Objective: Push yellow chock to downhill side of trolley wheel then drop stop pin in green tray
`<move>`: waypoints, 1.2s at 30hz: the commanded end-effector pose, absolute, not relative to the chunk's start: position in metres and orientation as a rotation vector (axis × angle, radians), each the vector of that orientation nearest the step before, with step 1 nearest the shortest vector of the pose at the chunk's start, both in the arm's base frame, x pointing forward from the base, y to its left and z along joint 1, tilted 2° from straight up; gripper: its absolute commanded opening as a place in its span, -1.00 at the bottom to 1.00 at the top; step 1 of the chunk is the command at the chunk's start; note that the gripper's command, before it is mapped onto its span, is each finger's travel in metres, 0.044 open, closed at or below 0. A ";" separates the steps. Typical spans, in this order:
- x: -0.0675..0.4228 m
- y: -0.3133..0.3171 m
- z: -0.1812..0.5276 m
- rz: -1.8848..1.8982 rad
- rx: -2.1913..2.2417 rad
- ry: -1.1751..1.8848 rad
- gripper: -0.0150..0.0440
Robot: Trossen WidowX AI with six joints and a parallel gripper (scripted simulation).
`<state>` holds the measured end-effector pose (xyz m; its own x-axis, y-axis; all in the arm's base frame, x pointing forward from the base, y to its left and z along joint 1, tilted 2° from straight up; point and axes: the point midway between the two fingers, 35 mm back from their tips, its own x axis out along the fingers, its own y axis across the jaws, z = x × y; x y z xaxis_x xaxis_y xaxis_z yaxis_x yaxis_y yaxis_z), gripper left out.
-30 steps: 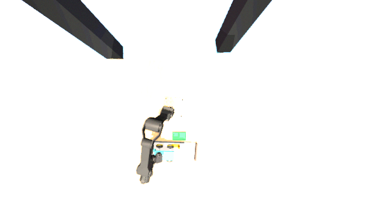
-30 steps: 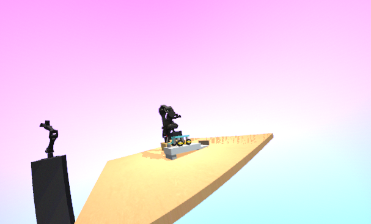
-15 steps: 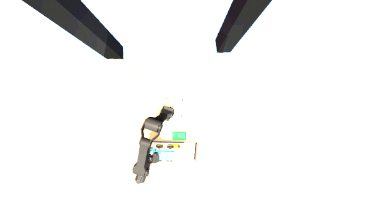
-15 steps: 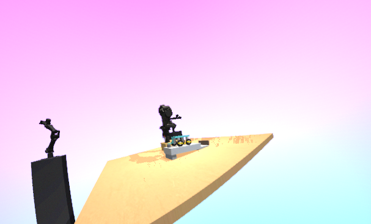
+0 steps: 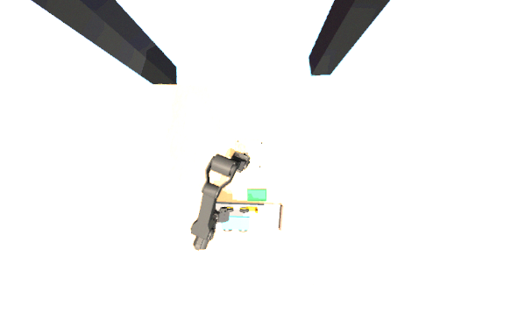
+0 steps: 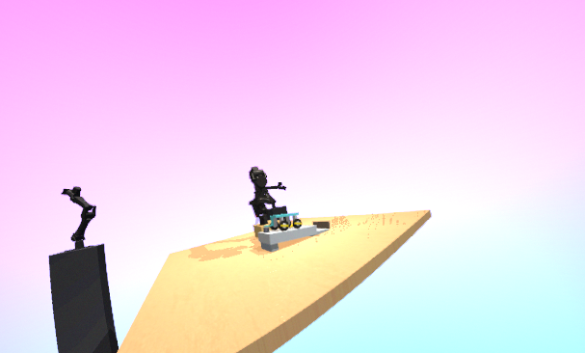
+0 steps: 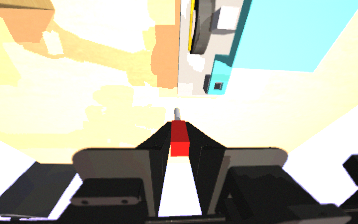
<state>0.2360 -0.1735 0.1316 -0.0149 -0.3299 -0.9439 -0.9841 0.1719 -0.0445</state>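
Gripper (image 7: 179, 131) clamps stop pin (image 7: 179, 137); trolley (image 7: 275, 35) ahead, tray (image 5: 257, 195) beyond.

You've got the small cyan trolley (image 6: 284, 218) sitting on the grey ramp (image 6: 287, 234), out toward the far edge of the tan wooden counter (image 6: 249, 299). In the top view the green tray (image 5: 257, 195) lies just behind the trolley. The red-headed stop pin (image 7: 180, 137) is clamped in the black parallel-jaw gripper (image 7: 180, 145), out of the trolley, just before its end.
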 end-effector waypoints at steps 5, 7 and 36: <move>0.211 -0.169 0.135 0.877 -1.328 1.507 -0.49; 0.207 -0.168 0.135 0.877 -1.327 1.507 -0.49; 0.228 -0.076 0.112 0.882 -1.321 1.500 -0.49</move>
